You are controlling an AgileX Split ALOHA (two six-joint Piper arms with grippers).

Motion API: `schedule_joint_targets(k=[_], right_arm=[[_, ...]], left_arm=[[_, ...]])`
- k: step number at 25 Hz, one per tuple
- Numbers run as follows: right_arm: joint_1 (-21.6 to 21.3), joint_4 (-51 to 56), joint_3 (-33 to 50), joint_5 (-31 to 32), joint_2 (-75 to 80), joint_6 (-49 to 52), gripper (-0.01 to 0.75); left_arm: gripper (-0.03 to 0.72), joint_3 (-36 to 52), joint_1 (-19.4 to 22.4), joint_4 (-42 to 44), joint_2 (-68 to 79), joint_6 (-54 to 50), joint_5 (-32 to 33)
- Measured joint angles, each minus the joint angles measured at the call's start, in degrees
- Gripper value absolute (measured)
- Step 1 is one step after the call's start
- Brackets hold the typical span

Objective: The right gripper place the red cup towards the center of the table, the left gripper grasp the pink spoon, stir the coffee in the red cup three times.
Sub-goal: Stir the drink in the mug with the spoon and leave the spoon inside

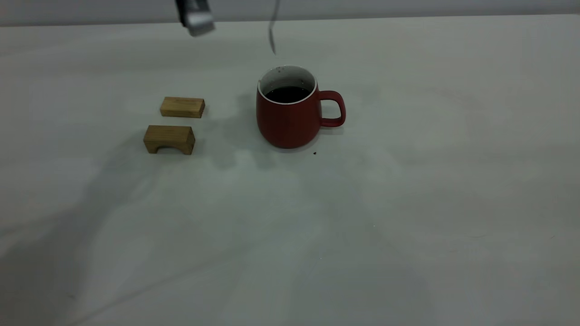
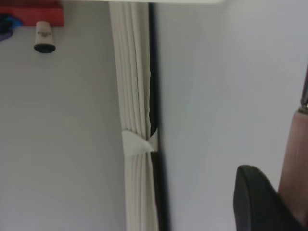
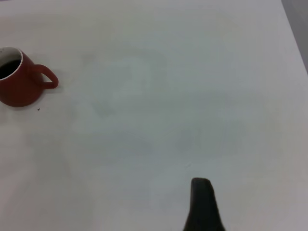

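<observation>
The red cup [image 1: 290, 122] stands upright near the middle of the table [image 1: 408, 203], handle to the right, with dark coffee [image 1: 287, 94] inside. The pink spoon [image 1: 272, 36] hangs bowl-down in the air just above and behind the cup's rim, clear of the coffee. My left gripper [image 2: 284, 185] is shut on the spoon's pink handle [image 2: 294, 154]; a silver-grey part of that arm [image 1: 195, 19] shows at the top of the exterior view. My right gripper [image 3: 202, 207] hovers over bare table, far to the handle side of the cup [image 3: 17, 89].
Two wooden blocks lie left of the cup: a flat one [image 1: 182, 107] and an arch-shaped one [image 1: 169, 139]. A dark speck [image 1: 314, 153] sits by the cup's base. The left wrist view faces a wall with a tied white curtain [image 2: 137, 120].
</observation>
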Motion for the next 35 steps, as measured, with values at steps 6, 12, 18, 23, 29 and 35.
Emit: schedule_joint_targets(k=[6,12,18,23,29,35], right_arm=[[0.00,0.00,0.00,0.00,0.00,0.00,0.592],[0.00,0.00,0.00,0.00,0.00,0.00,0.592],[0.00,0.00,0.00,0.00,0.00,0.00,0.592],[0.00,0.00,0.00,0.00,0.00,0.00,0.592],[0.00,0.00,0.00,0.00,0.00,0.00,0.592],[0.00,0.00,0.00,0.00,0.00,0.00,0.592]], left_arm=[[0.141,-0.51,-2.07,-0.19,3.55,-2.12,-3.34],[0.141,-6.08,-2.07,-0.36,10.47,-2.12,-4.32],[0.141,-10.77,-2.07,-0.20,17.50,-2.43,0.45],[0.141,-10.67,-0.79,3.21,18.06,-2.66,0.96],[0.141,-11.36,3.05,2.82,18.32,-2.07,0.64],[0.141,-16.18,0.41,-0.32,21.59,1.10,0.89]])
